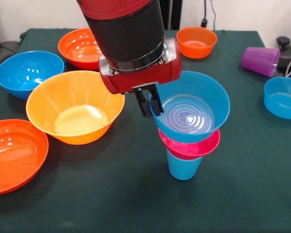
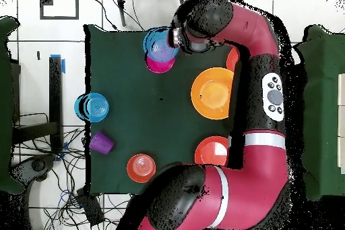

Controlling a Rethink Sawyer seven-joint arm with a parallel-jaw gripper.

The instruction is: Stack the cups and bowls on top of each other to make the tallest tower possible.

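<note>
Because the tower (image 1: 188,145) widens upward from its blue cup (image 1: 183,167), you have the gripper (image 1: 149,103) pinching the rim of the top blue bowl (image 1: 191,108), holding it above the pink bowl (image 1: 190,147); the yellow bowl (image 1: 75,107) waits beside the tower.

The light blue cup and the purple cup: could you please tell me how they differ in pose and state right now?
The light blue cup stands upright, while the purple cup lies on its side. The light blue cup carries a pink bowl, with a blue bowl held above it; the purple cup carries nothing and lies apart near the table's far corner. The gripper is at the blue bowl's rim, far from the purple cup. Both are small tapered tumblers.
</note>
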